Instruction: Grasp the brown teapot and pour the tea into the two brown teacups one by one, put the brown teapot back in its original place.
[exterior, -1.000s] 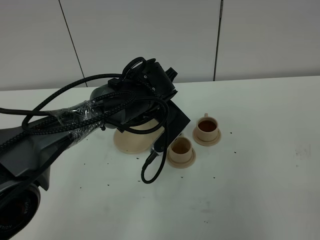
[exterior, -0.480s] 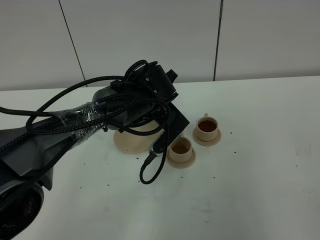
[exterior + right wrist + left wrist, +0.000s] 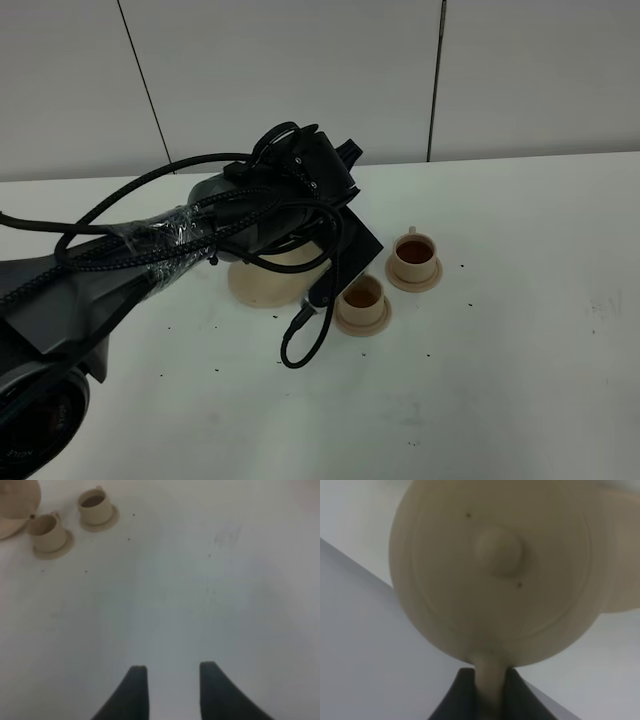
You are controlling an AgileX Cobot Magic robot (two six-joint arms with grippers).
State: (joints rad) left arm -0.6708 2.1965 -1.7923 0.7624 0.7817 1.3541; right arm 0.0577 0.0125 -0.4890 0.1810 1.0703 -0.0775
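Left wrist view is filled by the brown teapot (image 3: 470, 595), seen from above its lid (image 3: 498, 555). Its loop handle (image 3: 490, 690) is clamped between the left fingers (image 3: 453, 701). In the exterior high view the pot is almost fully covered by the left arm (image 3: 150, 245). Only some beige is seen over the large saucer (image 3: 250, 292), left of the near teacup (image 3: 362, 292) and the far teacup (image 3: 412, 250). The pot does not yet rest on this saucer. Brown liquid is seen clearly only in the far cup, so the pouring is judged as not yet done and the filling of the near cup as the step in hand.

Several things could go wrong. If the handle is released before the base is flat on the saucer, the pot may tip and the lid may slide. As the saucer is hidden under the arm, the pot may be set off-centre, on the rim. The black cable loop (image 3: 298, 320) hangs just beside the near teacup. If the arm is drawn away carelessly, this cup could be caught and tea spilled on the worktop (image 3: 500, 380).

The right fingers (image 3: 132, 695) are held a little apart with nothing between them, well away from the cups, so nothing is blocked by them.
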